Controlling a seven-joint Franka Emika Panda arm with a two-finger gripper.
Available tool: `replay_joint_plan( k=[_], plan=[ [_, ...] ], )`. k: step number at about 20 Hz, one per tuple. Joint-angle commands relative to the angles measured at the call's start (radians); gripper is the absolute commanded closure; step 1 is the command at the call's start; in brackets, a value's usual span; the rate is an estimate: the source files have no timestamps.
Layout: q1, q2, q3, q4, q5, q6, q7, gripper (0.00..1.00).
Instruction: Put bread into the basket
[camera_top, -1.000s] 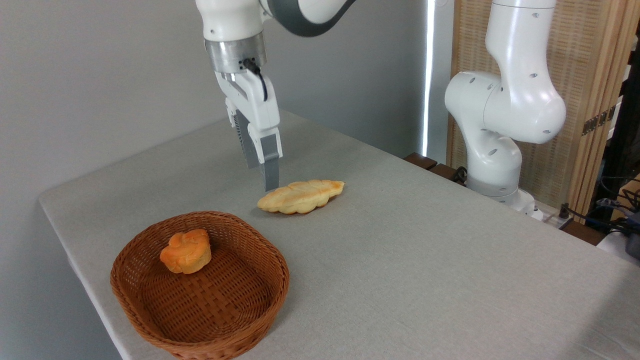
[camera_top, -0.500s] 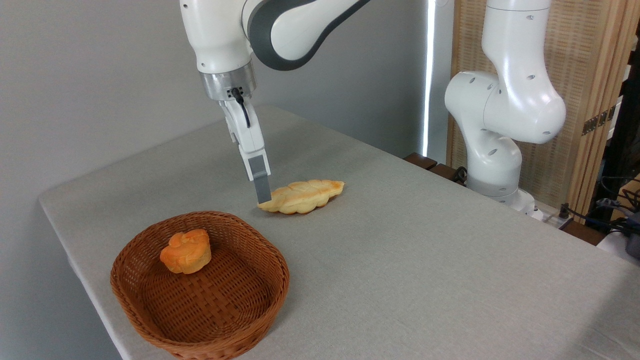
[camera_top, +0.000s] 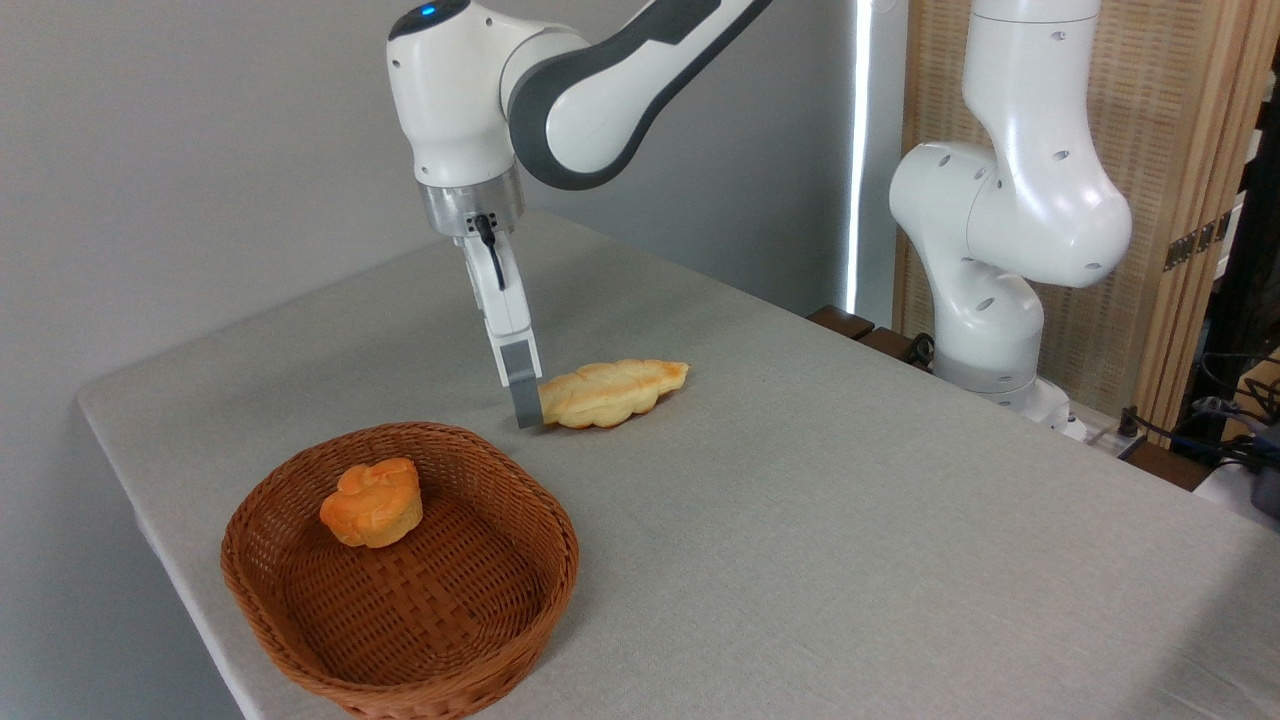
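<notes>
The bread, a long pale golden braided loaf, lies flat on the grey table beyond the basket. My gripper has come down at the loaf's left end, almost to the tabletop. I see it edge-on: the near finger stands in front of the loaf's left tip and hides it, and the far finger is hidden behind. The jaws look open, straddling that tip, and the loaf rests undisturbed. The basket, reddish-brown wicker, sits at the front left, apart from the gripper.
A small round orange bun lies in the basket's back left part. The arm's white base stands at the table's right rear. The table's left edge runs close beside the basket.
The gripper has turned from showing two spread fingers to edge-on, and it has dropped from above the loaf's left end down to table height around that end. The loaf has not moved.
</notes>
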Motion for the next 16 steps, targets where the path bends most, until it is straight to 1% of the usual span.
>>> replay_joint_plan(
  k=[1,9,14,16],
  plan=[
    [0.001,-0.011,-0.004,-0.029,-0.012,0.026,0.018,0.00],
    [0.001,-0.014,-0.006,-0.043,-0.011,0.007,0.006,0.00],
    [0.001,-0.021,-0.006,-0.043,-0.009,-0.113,0.007,0.00],
    [0.001,-0.025,-0.006,-0.043,-0.003,-0.141,0.010,0.00]
  ],
)
